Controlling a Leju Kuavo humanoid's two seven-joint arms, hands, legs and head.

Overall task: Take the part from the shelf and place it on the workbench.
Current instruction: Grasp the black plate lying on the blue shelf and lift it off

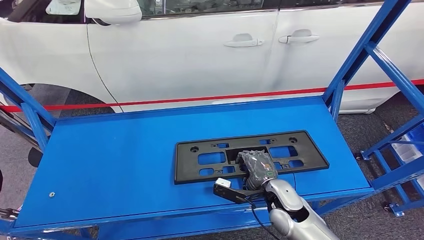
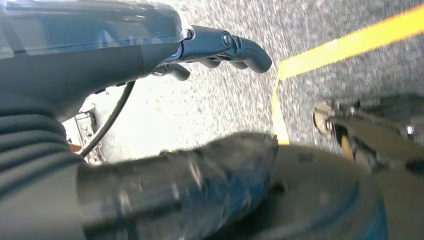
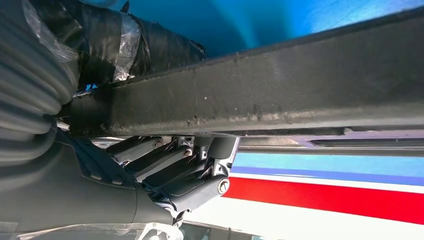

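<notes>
Behind, a white car (image 1: 200, 50), blue bench (image 1: 110, 160) nearer, black part (image 1: 250, 155) lying flat right of its centre, right hand (image 1: 257, 167) at the part's near edge, fingers (image 3: 170, 170) gripping it, left hand (image 2: 150, 55) seemingly empty, fingers loosely curled over grey floor (image 2: 210, 100).

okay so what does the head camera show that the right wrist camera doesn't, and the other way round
Head view alone: the whole black license plate bracket lying flat on the blue workbench, with the white car and a red line beyond it. Right wrist view alone: the dark fingers curled on one face of the bracket's edge and the taped thumb on the other. Both: the right hand holding that bracket at its near edge, and blue workbench surface.
</notes>
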